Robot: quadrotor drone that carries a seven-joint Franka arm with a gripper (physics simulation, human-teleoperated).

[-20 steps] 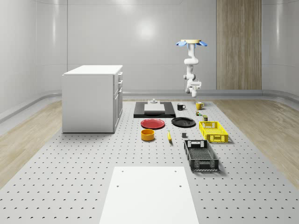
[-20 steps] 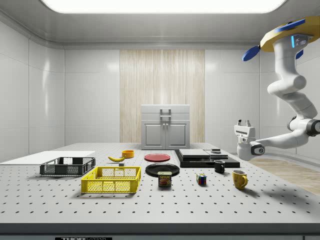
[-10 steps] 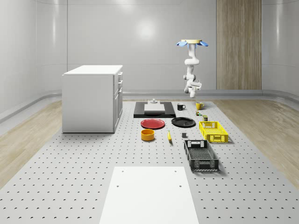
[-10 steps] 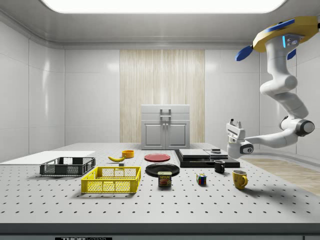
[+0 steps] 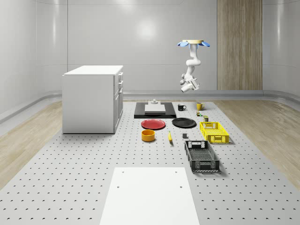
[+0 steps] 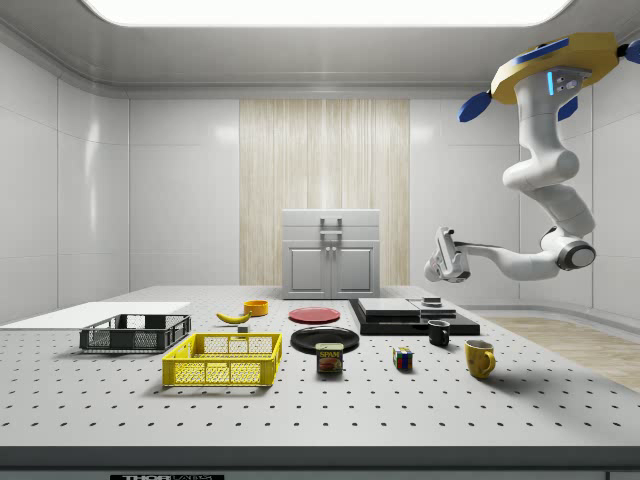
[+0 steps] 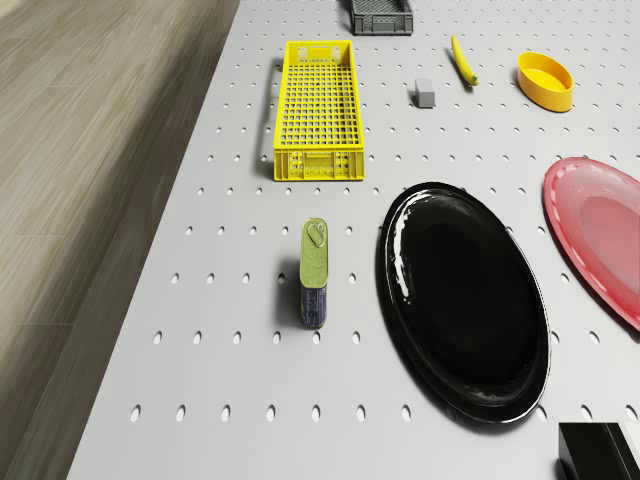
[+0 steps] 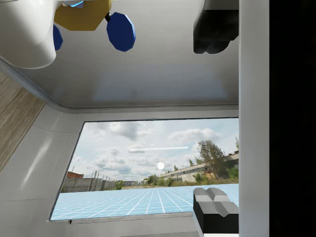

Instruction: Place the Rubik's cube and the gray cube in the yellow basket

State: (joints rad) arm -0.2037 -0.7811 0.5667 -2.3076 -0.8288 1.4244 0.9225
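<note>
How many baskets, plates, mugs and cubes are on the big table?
Baskets: 2, the yellow basket and the dark basket
Plates: 2, the red plate and the black plate
Mugs: 2, the black mug and the yellow mug
Cubes: 2, the Rubik's cube and the gray cube
Total: 8
</note>
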